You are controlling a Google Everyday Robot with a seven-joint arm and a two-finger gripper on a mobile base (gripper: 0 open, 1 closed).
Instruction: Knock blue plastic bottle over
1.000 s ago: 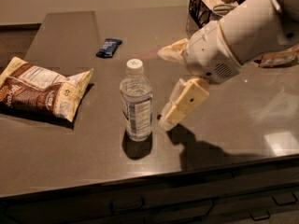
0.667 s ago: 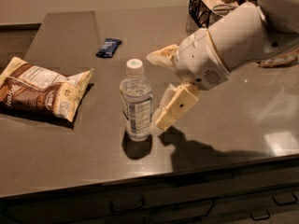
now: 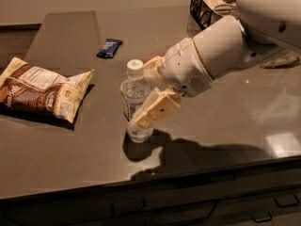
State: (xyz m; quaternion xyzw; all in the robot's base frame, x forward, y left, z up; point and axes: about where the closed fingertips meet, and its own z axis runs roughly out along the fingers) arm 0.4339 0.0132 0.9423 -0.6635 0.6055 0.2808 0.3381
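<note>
The bottle (image 3: 132, 89) is standing upright at the table's (image 3: 225, 126) near middle. The gripper (image 3: 141, 94) is hanging at its right side, fingers spread, grasping nothing: the near finger (image 3: 155, 108) is crossing the bottle's front, the far one sitting beside the cap (image 3: 135, 65). A bag (image 3: 42, 94) is lying left.

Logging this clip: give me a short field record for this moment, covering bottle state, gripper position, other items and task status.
surface: dark counter
blue plastic bottle: upright near the front edge, white cap on
gripper: at the bottle, reaching in from the right, open, one finger crossing in front of the bottle's lower half, the other behind near the cap
contact: cannot tell
chip bag: lying flat, left of the bottle
snack-bar wrapper: behind the bottle, apart from it
wire basket: back right
task status: bottle not yet knocked over
</note>
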